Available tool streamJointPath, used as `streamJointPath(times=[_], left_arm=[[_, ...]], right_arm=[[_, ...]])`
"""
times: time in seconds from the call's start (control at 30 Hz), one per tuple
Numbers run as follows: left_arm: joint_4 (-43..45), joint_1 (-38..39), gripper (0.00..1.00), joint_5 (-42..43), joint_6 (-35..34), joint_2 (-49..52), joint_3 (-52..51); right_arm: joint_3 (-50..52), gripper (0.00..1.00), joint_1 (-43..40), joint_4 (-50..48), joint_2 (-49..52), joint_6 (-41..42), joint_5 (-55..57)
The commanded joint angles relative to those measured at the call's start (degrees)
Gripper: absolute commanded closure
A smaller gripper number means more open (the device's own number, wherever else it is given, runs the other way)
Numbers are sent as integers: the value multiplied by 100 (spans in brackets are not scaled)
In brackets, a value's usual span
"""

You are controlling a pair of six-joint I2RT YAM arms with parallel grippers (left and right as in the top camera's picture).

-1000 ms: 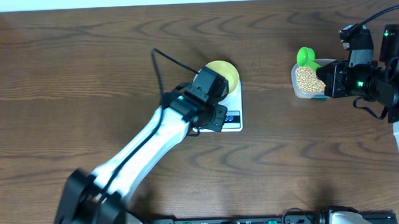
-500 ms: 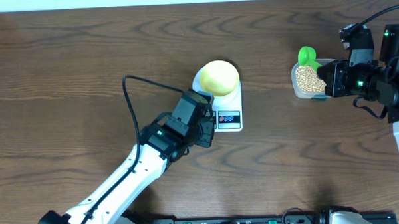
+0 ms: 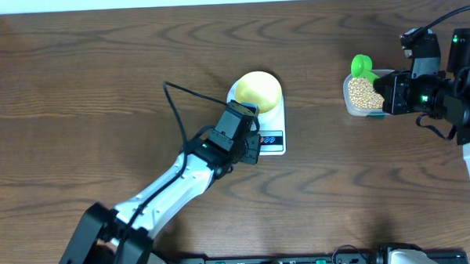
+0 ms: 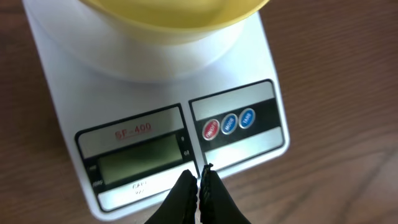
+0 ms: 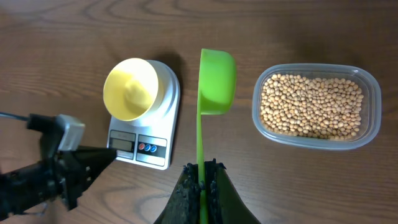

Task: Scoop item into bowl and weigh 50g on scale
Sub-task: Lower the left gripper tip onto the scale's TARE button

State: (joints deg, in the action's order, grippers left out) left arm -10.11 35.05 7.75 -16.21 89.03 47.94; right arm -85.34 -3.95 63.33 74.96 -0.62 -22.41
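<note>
A white scale (image 3: pixel 275 119) carries the empty yellow bowl (image 3: pixel 258 88). The left gripper (image 4: pixel 199 176), fingers pressed together holding nothing, has swung back to the scale's front edge, tips just beside its blank display (image 4: pixel 140 158), probably to switch it on. Well right of the scale, the right gripper (image 5: pixel 202 177) clamps a green scoop (image 5: pixel 216 74) beside the tub (image 5: pixel 370 93) of beans (image 5: pixel 311 106).

Wood-grain table (image 3: pixel 100 90), glossy scale (image 4: pixel 255 74), seemingly plastic scoop (image 5: pixel 216 68)
</note>
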Motion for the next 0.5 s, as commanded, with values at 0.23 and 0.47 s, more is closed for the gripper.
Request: streamJointPath(times=[0.23,0.47], left_arm=[[522,-20,93,-76,70,164,15],[511,-20,93,-76,92,184,-61]], right_arm=[[7,99,31,-55,-4,-28,4],[7,99,31,-79,-4,-31,4]])
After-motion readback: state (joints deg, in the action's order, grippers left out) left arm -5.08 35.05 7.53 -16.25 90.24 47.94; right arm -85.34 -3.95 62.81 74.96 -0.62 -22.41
